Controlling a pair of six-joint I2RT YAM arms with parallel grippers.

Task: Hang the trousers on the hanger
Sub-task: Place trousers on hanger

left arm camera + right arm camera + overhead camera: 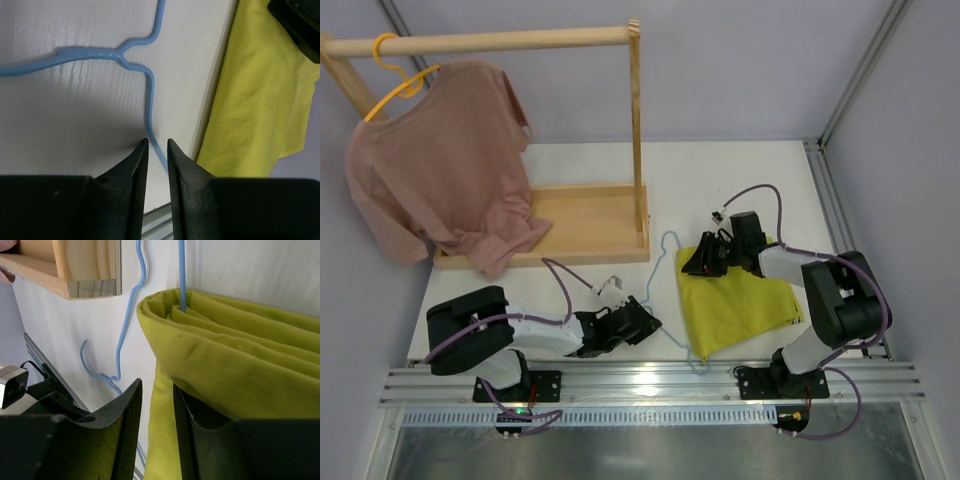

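The yellow-green trousers (740, 305) lie folded on the white table, right of centre. The light-blue hanger (665, 238) lies flat along their left edge, and one wire runs into the folds (182, 290). My left gripper (653, 322) sits low by the hanger's neck. Its jaws (157, 142) stand slightly apart with the blue wire (148, 95) passing between the tips. My right gripper (692, 262) is at the trousers' far left corner. Its jaws (156, 385) are apart, one finger is tucked under a thick fold (235, 355), and yellow cloth shows through the gap.
A wooden clothes rack with a tray base (585, 225) stands at the back left, its corner (90, 270) close to the hanger's top. A dusty-pink T-shirt (440, 170) hangs from it on a yellow hanger. A metal rail (650, 385) runs along the near edge.
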